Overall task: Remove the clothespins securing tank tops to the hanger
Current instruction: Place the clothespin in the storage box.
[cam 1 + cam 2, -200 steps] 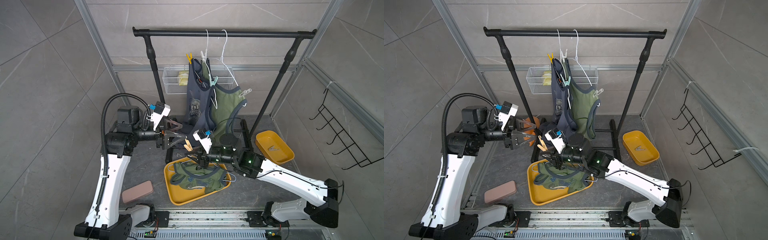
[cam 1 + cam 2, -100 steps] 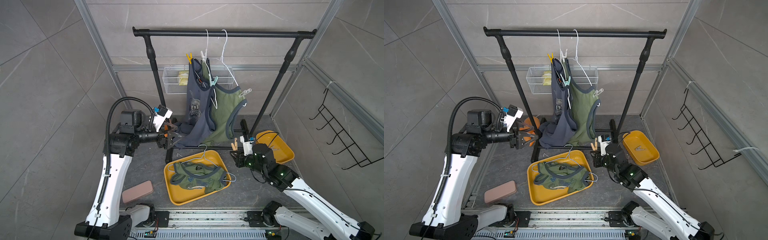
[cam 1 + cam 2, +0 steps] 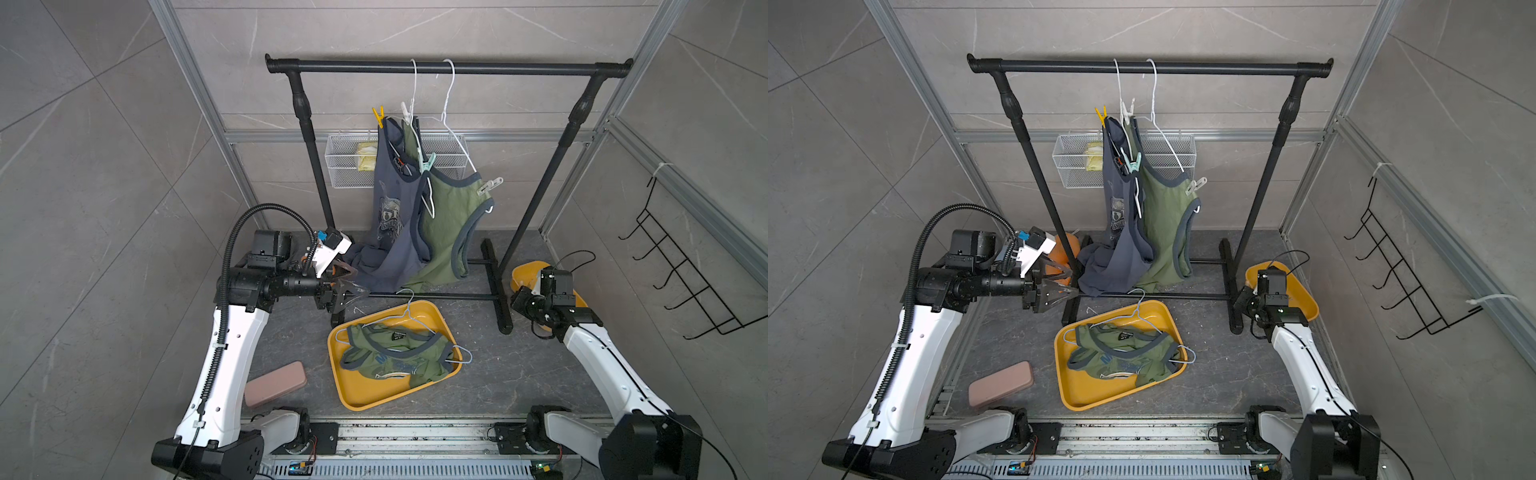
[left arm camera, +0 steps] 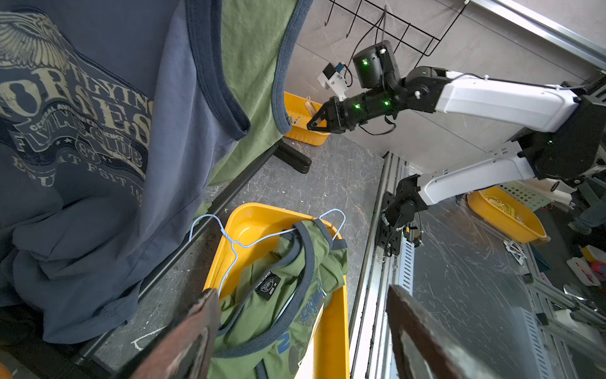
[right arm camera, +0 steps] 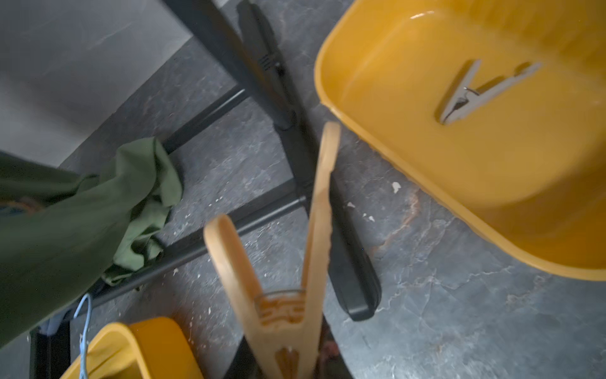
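Clothespin (image 5: 288, 262), orange-tan, is clamped by one end in the right gripper (image 4: 311, 124), whose jaws are nearly closed on it. Its two prongs splay away from the gripper. It hangs above the floor (image 5: 426, 328), its tip just beside the rim of the small tray (image 5: 426, 197). A pale clothespin (image 5: 482, 92) lies inside that tray.

The left gripper (image 3: 359, 281) is spread wide and holds nothing. It is raised well above the floor by the left post of the rack (image 3: 498, 68), near the bunched hem of the blue top (image 3: 386, 216) and well apart from every clip.

Four clips sit on the hanging tops, high above both grippers. A yellow clip (image 3: 378, 116) and a white clip (image 3: 405, 111) are up at the straps. A mint clip (image 3: 428, 163) is where the two tops meet, and a second white clip (image 3: 490, 185) is on the olive top (image 3: 449, 224). The third top (image 3: 395, 357) lies with a blue hanger (image 3: 409, 316) in the big tray (image 3: 365, 399).
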### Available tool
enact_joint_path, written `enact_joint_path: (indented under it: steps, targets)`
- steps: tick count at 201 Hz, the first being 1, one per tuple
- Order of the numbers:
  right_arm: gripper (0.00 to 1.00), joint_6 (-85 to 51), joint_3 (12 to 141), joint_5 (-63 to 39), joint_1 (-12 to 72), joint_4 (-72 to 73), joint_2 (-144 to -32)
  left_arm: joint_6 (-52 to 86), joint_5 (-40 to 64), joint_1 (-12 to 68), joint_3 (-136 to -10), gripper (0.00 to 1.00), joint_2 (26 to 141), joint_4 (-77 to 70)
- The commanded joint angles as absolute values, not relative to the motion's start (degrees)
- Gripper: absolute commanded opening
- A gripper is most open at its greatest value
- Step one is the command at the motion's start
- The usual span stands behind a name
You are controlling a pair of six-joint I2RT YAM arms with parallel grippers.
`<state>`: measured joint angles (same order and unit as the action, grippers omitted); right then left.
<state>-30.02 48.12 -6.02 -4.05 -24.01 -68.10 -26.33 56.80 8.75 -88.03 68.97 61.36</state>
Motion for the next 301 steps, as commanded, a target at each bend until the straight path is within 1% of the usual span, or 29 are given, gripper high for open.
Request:
enact_joint_path:
  steps: [1,46,105,139,171,188,200,217,238,259,277,295,301]
  targets:
    - [0.00,-30.71,52.86,-10.23,-6.53,-20.05,-72.87,-29.13,59.48,8.78,-87.73,0.82,68.77,62.15]
    - [0.00,-29.89,60.52,-9.42,-12.22,-18.89,-83.74,-30.38,59.85,8.77,-86.78,0.82,70.22,62.00]
    - [0.01,-25.72,68.12,-5.22,-14.65,-20.29,-97.46,-31.98,60.02,8.83,-85.89,0.82,72.12,62.90]
    - [0.07,-24.25,71.38,-5.79,-16.12,-21.40,-104.18,-33.95,60.40,8.81,-85.87,0.82,72.16,64.92]
    - [0.18,-24.01,72.94,-5.49,-16.33,-22.04,-107.12,-35.07,60.46,8.81,-85.44,0.82,72.08,66.55]
    - [0.26,-23.35,74.31,-5.85,-16.23,-23.27,-108.63,-35.45,60.59,8.85,-85.24,0.82,72.14,67.25]
    - [0.32,-23.12,74.52,-5.33,-16.32,-23.59,-108.96,-35.60,60.65,8.83,-85.13,0.82,72.11,67.61]
    - [0.37,-22.52,74.75,-4.78,-16.38,-23.98,-109.24,-35.14,61.00,8.83,-85.26,0.82,72.08,67.85]
    - [0.38,-23.00,74.73,-4.74,-16.35,-24.11,-109.09,-35.05,61.79,8.94,-85.52,0.82,71.90,68.51]
    - [0.37,-23.58,73.57,-4.57,-16.35,-23.17,-106.27,-35.15,61.44,8.96,-85.94,0.82,71.56,68.53]
    - [0.33,-24.31,72.58,-4.94,-16.36,-22.99,-101.70,-35.06,61.26,8.91,-87.00,0.82,71.65,68.47]
    - [0.29,-25.13,70.56,-6.37,-16.15,-23.12,-93.88,-35.02,60.46,8.96,-88.42,0.82,72.22,68.48]
    - [0.26,-25.57,69.06,-7.06,-16.09,-22.92,-90.65,-34.98,60.09,8.91,-88.88,0.82,72.48,68.64]
